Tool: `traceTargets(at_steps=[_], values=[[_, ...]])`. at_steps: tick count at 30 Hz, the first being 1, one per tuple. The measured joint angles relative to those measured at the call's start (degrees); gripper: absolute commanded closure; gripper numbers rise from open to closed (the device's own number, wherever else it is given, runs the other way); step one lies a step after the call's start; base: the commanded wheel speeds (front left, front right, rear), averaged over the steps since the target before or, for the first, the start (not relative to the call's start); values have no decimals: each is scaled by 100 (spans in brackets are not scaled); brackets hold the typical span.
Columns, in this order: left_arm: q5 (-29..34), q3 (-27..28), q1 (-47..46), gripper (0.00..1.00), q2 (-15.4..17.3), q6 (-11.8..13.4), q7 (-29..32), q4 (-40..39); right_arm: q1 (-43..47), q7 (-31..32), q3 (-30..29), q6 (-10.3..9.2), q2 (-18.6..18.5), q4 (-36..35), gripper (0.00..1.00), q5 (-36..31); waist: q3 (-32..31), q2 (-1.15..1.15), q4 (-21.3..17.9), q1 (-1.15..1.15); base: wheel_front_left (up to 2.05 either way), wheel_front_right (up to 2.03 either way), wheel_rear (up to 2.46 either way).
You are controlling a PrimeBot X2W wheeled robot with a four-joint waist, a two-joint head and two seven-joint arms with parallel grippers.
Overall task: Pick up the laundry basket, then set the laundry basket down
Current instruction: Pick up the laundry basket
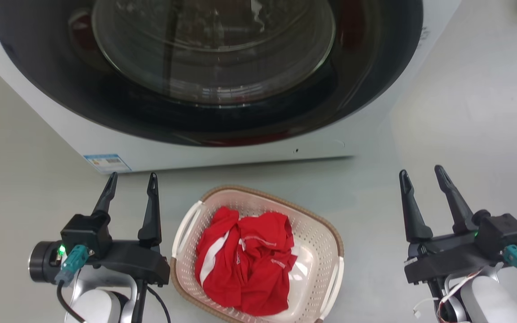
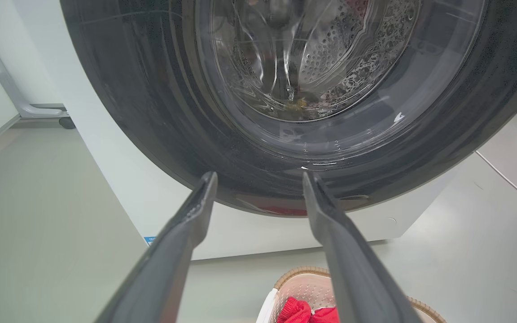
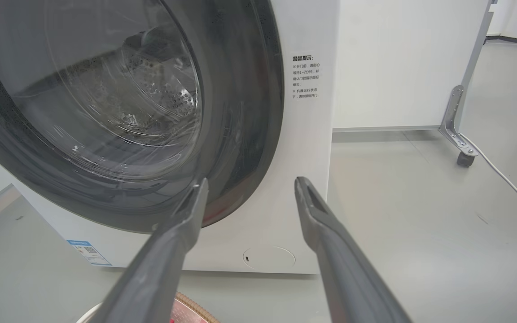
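Head view: I see the laundry basket (image 1: 319, 233) on the floor, washer (image 1: 222, 152) just behind it. Both claws gape wide, empty. The left gripper (image 1: 133, 176) sits just beside the basket's left handle (image 1: 183, 233), and the right gripper (image 1: 421, 170) is well apart.

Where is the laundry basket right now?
Head view: the laundry basket sits on the floor before the washer, between the left end effector and right end effector.
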Motion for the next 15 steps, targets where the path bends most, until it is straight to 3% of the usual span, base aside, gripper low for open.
traceTargets(at_steps=[15], values=[[-54,-91,-523,0,-44,-63,321,386,-602,-40,-20,42,52,-136,0,-59,1258,0,-58,0,0,0,0]])
